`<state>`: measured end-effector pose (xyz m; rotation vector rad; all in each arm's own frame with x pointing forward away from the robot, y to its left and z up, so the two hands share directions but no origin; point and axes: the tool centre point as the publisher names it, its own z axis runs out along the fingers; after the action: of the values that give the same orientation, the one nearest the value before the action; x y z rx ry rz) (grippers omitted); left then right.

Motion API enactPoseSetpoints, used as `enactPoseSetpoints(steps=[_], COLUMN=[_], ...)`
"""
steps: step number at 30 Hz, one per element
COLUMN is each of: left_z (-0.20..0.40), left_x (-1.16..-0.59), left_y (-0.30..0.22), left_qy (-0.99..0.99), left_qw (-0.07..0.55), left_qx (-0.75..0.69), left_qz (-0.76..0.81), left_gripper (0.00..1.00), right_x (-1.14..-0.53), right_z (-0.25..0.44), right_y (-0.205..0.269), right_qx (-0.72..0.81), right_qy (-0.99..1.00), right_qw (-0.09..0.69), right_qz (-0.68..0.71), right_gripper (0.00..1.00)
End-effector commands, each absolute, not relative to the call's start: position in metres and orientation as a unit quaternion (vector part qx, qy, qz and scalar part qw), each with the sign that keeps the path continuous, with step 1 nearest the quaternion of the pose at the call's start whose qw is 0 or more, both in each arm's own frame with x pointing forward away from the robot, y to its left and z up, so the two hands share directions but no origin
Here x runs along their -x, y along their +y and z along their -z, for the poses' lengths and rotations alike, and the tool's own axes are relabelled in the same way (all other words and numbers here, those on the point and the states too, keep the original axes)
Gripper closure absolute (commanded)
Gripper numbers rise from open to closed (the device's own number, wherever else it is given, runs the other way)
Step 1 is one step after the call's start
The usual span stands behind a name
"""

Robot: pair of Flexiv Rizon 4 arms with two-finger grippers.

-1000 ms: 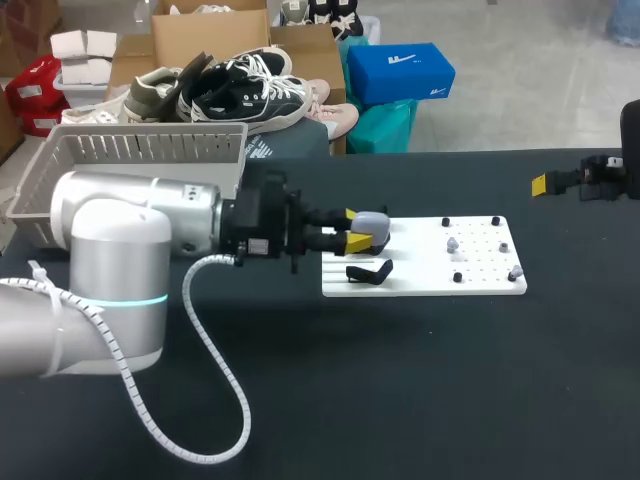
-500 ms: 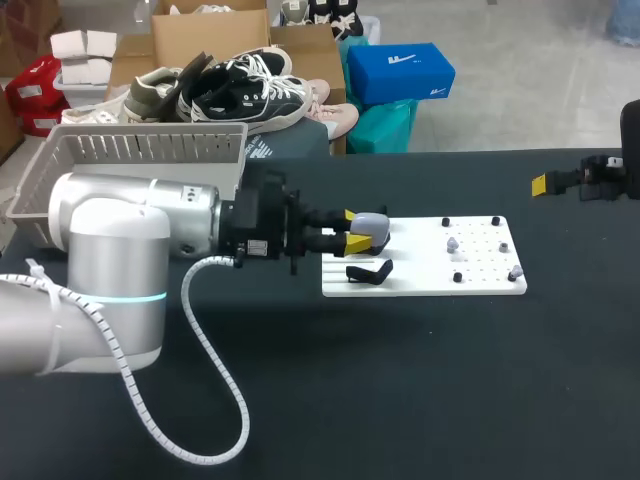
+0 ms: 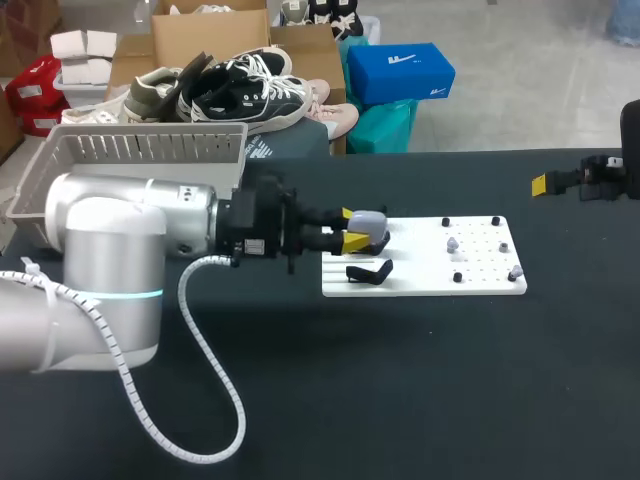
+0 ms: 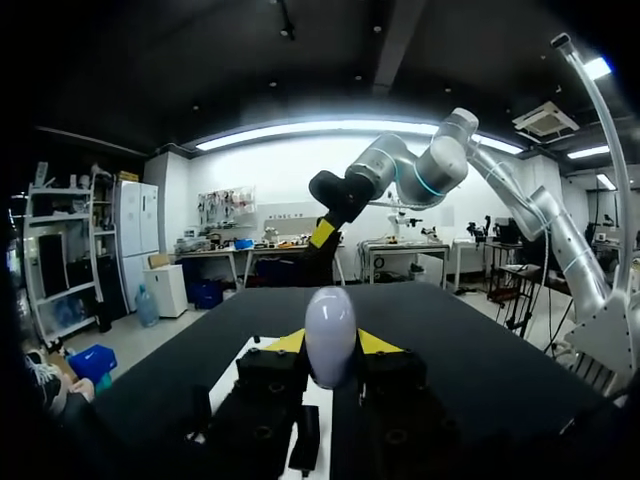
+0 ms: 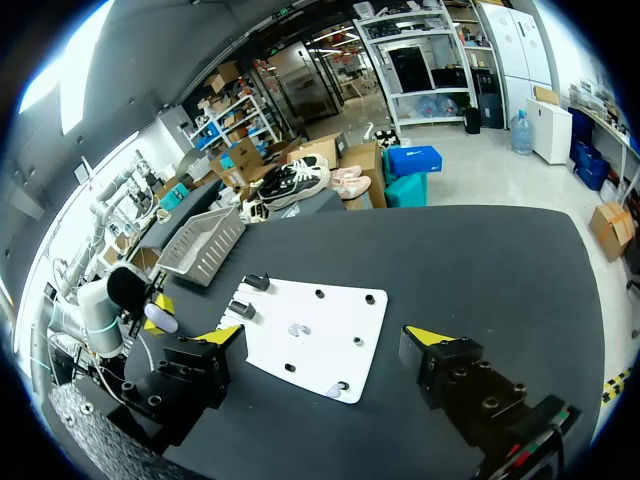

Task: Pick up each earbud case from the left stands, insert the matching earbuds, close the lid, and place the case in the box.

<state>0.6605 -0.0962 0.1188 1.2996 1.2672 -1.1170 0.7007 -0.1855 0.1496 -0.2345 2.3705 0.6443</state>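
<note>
A pale grey-lilac earbud case (image 3: 369,223) hangs over the left end of the white board (image 3: 425,285), with my left gripper (image 3: 347,232) shut on it. In the left wrist view the case (image 4: 330,335) stands upright between the yellow fingertips (image 4: 285,343). Two black stands (image 5: 255,282) (image 5: 240,308) on the board look empty; one black stand (image 3: 368,272) lies just in front of the case. Small earbuds (image 3: 452,243) (image 3: 516,271) sit further right on the board. My right gripper (image 5: 325,335) is open, just off the board's back right corner.
A grey slatted basket (image 3: 130,160) stands at the back left of the table, behind my left arm. Several short black pegs (image 3: 446,221) stick up from the board. My right arm's yellow tip (image 3: 540,183) hovers by the board's back right corner.
My left arm has edged slightly to the left, carrying the case with it. The right arm has not moved.
</note>
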Motion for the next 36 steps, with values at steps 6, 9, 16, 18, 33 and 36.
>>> enactPoseSetpoints(steps=[6, 9, 16, 18, 33, 36], left_z=[-0.108, -0.104, -0.096, -0.096, -0.094, -0.094], left_x=[-0.659, -0.66, -0.666, -0.666, -0.668, -0.669], left_y=[-0.116, -0.125, -0.138, -0.139, -0.145, -0.146], left_qy=[0.478, 0.472, 0.473, 0.473, 0.457, 0.453], left_qw=[0.505, 0.5, 0.493, 0.494, 0.508, 0.511], left_qx=[-0.539, -0.544, -0.545, -0.544, -0.538, -0.537], left_qz=[0.476, 0.481, 0.486, 0.486, 0.494, 0.494], left_gripper=[1.0, 1.0, 1.0, 1.0, 1.0, 1.0], right_x=[-0.701, -0.701, -0.698, -0.694, -0.648, -0.644], right_z=[-0.149, -0.149, -0.154, -0.157, -0.175, -0.176], right_y=[-0.186, -0.186, -0.188, -0.186, -0.128, -0.118], right_qx=[0.09, 0.09, 0.1, 0.108, 0.201, 0.211], right_qy=[0.906, 0.906, 0.903, 0.902, 0.886, 0.883], right_qw=[0.33, 0.33, 0.333, 0.338, 0.34, 0.337], right_qz=[-0.247, -0.247, -0.254, -0.247, -0.243, -0.248], right_gripper=[0.0, 0.0, 0.0, 0.0, 0.0, 0.0])
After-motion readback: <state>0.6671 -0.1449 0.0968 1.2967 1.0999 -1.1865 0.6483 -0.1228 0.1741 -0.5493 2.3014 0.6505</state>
